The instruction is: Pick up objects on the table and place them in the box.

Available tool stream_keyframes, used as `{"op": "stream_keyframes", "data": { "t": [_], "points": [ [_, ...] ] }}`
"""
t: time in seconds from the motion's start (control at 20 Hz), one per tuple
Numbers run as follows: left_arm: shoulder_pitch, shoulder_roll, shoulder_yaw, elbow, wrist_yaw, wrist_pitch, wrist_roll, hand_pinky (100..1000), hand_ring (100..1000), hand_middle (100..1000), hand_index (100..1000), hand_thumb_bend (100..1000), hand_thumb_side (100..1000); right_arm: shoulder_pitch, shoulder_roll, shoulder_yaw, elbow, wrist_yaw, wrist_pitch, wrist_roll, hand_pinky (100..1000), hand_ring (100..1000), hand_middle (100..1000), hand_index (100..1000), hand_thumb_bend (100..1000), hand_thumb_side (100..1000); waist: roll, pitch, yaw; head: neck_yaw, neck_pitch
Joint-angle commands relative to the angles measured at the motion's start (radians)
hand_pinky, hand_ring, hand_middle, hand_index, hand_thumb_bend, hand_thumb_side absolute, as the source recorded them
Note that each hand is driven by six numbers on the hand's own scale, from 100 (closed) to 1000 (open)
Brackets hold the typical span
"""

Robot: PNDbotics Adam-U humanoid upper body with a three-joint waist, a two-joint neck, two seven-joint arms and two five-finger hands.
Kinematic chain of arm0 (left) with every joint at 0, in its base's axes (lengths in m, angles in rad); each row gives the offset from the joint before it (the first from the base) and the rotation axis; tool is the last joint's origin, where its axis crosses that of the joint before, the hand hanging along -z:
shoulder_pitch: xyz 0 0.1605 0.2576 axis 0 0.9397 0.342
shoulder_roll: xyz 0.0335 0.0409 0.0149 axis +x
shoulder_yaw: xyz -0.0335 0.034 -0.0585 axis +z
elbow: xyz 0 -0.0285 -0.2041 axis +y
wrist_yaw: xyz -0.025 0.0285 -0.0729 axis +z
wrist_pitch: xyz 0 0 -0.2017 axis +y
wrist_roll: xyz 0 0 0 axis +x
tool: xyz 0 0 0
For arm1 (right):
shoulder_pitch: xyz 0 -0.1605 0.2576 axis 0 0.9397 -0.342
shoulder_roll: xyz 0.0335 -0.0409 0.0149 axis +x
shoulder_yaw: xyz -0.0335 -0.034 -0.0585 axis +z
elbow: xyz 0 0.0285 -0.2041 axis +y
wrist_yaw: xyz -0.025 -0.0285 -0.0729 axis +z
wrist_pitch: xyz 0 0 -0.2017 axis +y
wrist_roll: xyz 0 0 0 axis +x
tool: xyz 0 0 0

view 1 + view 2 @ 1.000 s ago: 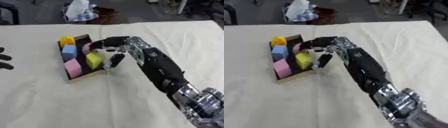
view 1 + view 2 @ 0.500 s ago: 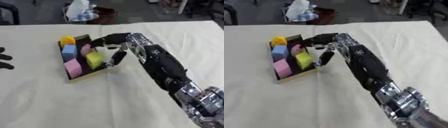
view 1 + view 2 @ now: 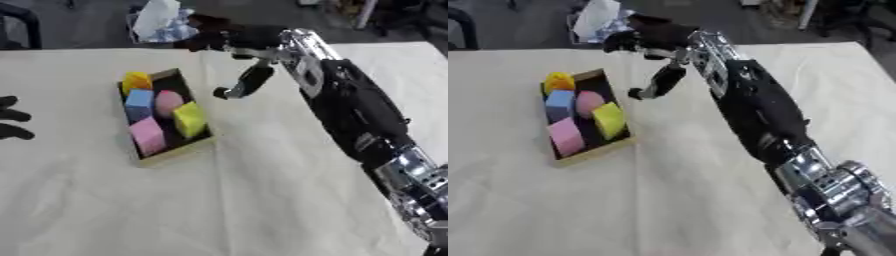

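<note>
Foam-like blocks (image 3: pixel 189 119) — apparently soft — fill shallow box (image 3: pixel 172 151); right hand (image 3: pixel 229 39) empty.

Bright, even overhead light, soft faint shadows on the cloth; the whole picture is blurry, edges smeared.

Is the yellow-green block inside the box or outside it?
Inside: the yellow-green block lies within the box, beside the pink block.

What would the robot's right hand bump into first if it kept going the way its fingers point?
The right hand points left along the table's far edge. It would probably meet nothing obvious, though depth is unclear. It would pass over the box.
</note>
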Motion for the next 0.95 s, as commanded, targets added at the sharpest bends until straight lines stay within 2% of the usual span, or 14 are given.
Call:
{"op": "stream_keyframes", "data": {
  "t": [0.05, 0.2, 0.4, 0.5, 0.75, 0.95],
  "points": [
    [0.005, 0.021, 0.028, -0.007, -0.006, -0.002, 0.013, 822, 635, 681, 880, 100, 868, -0.003, -0.053, -0.022, -0.046, -0.059, 0.021, 0.018, 908, 905, 984, 1000, 100, 396, 0.000, -0.018, -0.022, 0.041, -0.018],
    [0.019, 0.024, 0.047, -0.004, -0.011, -0.009, 0.042, 821, 635, 681, 880, 100, 860, 0.067, -0.125, -0.093, -0.111, -0.108, 0.066, -0.022, 910, 893, 963, 1000, 100, 406, 0.002, -0.016, -0.067, 0.072, -0.023],
    [0.015, 0.022, 0.044, -0.003, -0.010, -0.021, 0.056, 820, 634, 680, 879, 100, 852, 0.172, -0.228, -0.199, -0.206, -0.173, 0.127, -0.087, 909, 875, 936, 1000, 100, 428, 0.000, -0.013, -0.058, 0.062, -0.027],
    [0.016, 0.022, 0.044, -0.001, -0.007, -0.028, 0.062, 819, 634, 678, 878, 100, 849, 0.229, -0.254, -0.240, -0.241, -0.208, 0.139, -0.121, 908, 865, 921, 1000, 100, 446, 0.000, -0.012, -0.055, 0.060, -0.028],
    [0.021, 0.020, 0.051, 0.006, 0.007, -0.046, 0.084, 818, 633, 676, 877, 100, 840, 0.372, -0.277, -0.278, -0.322, -0.296, 0.184, -0.209, 899, 833, 882, 1000, 100, 481, -0.001, -0.013, -0.056, 0.066, -0.026],
    [0.026, 0.021, 0.058, 0.007, 0.019, -0.068, 0.097, 819, 633, 676, 877, 100, 826, 0.483, -0.282, -0.287, -0.399, -0.364, 0.234, -0.278, 896, 822, 867, 1000, 100, 507, 0.000, -0.013, -0.057, 0.069, -0.021]
  ]
}}
